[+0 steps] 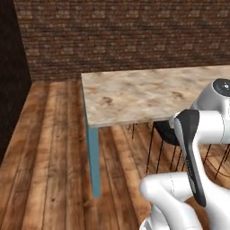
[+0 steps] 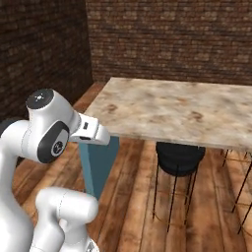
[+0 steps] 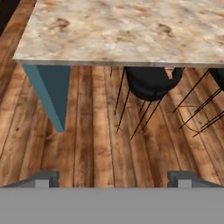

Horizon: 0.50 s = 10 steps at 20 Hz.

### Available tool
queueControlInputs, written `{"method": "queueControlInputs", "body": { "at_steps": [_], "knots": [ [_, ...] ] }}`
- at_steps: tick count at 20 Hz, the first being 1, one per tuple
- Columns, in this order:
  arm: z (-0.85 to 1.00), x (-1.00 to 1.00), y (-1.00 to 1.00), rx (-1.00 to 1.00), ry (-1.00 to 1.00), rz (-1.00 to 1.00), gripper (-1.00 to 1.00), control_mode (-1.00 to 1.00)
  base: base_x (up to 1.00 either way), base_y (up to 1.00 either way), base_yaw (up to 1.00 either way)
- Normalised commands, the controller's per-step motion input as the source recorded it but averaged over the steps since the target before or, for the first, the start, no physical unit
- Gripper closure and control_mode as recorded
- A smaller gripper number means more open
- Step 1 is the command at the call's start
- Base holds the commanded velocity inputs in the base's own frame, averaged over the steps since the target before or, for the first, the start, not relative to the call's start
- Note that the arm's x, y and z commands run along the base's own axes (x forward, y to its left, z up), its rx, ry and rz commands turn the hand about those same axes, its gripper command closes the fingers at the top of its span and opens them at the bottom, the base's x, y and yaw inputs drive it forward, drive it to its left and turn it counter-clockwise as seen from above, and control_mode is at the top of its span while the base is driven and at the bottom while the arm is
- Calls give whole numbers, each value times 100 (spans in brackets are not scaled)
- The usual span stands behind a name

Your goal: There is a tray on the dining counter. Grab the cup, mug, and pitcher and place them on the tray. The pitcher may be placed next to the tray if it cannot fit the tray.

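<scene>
Hand view: gripper (image 3: 113, 178) wide, empty, over wood floor (image 3: 87, 144) facing dining counter (image 3: 122, 30), black stool (image 3: 151, 81) beneath. Can't tell where tray, cup, mug, pitcher are. Judgement: glass pitcher is likely heavy, slippery and fragile, so grip the neck; cup and mug are light, rigid, so pinch across the body.

Dining counter (image 3: 127, 30) edge above black stool (image 3: 151, 81), wood floor (image 3: 94, 148).

One table (image 1: 134, 96) is standing in the room, its marble top resting on one visible teal leg (image 1: 93, 159) at the near left corner. Two black stools are showing under its near edge in the hand view: one (image 3: 151, 81) in full, and a second (image 3: 217, 76) peeking in at the right
</scene>
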Motion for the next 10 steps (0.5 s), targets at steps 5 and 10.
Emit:
{"method": "queueControlInputs", "body": {
  "at_steps": [5,10],
  "knots": [
    [0,0,0,0,0,0,-100,100,-19,100,0],
    [0,0,0,0,0,0,-100,100,-17,100,0]
  ]
}}
